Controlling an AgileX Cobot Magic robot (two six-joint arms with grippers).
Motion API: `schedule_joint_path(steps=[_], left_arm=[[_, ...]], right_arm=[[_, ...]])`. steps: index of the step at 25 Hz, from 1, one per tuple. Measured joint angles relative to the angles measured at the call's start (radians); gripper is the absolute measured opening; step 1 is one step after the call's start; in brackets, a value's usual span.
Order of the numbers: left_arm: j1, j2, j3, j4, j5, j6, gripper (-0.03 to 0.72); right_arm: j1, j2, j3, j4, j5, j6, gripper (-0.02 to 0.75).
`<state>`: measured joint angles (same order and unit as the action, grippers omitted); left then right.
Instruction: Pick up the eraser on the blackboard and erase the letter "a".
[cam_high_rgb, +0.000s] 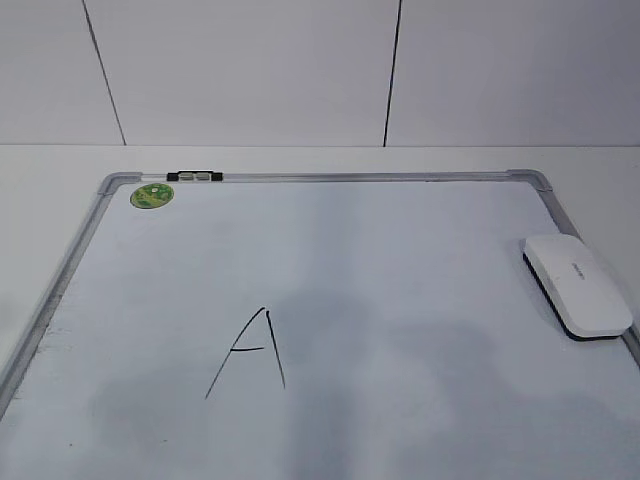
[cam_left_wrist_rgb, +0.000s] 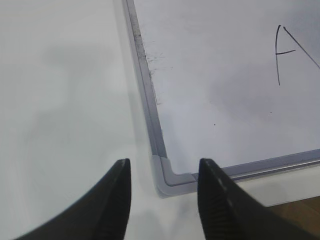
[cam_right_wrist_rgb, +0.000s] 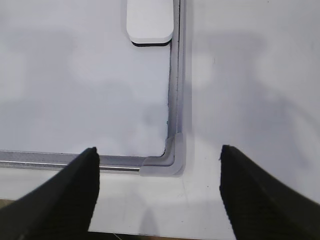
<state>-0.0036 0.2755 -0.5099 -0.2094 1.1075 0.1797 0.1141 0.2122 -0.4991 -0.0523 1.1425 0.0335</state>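
Note:
The white eraser (cam_high_rgb: 577, 285) lies on the blackboard (cam_high_rgb: 400, 250) against its right frame; its near end shows in the right wrist view (cam_right_wrist_rgb: 150, 22). A large angular capital "A" (cam_high_rgb: 250, 352) is drawn on the board's left half and shows in the left wrist view (cam_left_wrist_rgb: 290, 52). No small cursive "a" is in view. My left gripper (cam_left_wrist_rgb: 165, 162) is open and empty above the board's near left corner. My right gripper (cam_right_wrist_rgb: 158, 149) is open and empty above the near right corner, well short of the eraser. Neither gripper shows in the exterior view.
A round green sticker (cam_high_rgb: 152, 195) sits at the board's far left corner, with a black clip (cam_high_rgb: 195, 177) on the far frame. The board lies on a white table (cam_left_wrist_rgb: 65, 100). A white panelled wall (cam_high_rgb: 250, 70) stands behind. The table's front edge (cam_right_wrist_rgb: 165, 232) is just below my right gripper.

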Motion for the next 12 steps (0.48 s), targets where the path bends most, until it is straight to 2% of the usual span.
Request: schedule_joint_path(steps=[8, 12], left_arm=[[0.000, -0.004, 0.000, 0.000, 0.000, 0.000, 0.298], [0.008, -0.051, 0.000, 0.000, 0.000, 0.000, 0.297]], right_arm=[[-0.008, 0.000, 0.000, 0.000, -0.002, -0.002, 0.593], [-0.060, -0.006, 0.000, 0.000, -0.002, -0.002, 0.593]])
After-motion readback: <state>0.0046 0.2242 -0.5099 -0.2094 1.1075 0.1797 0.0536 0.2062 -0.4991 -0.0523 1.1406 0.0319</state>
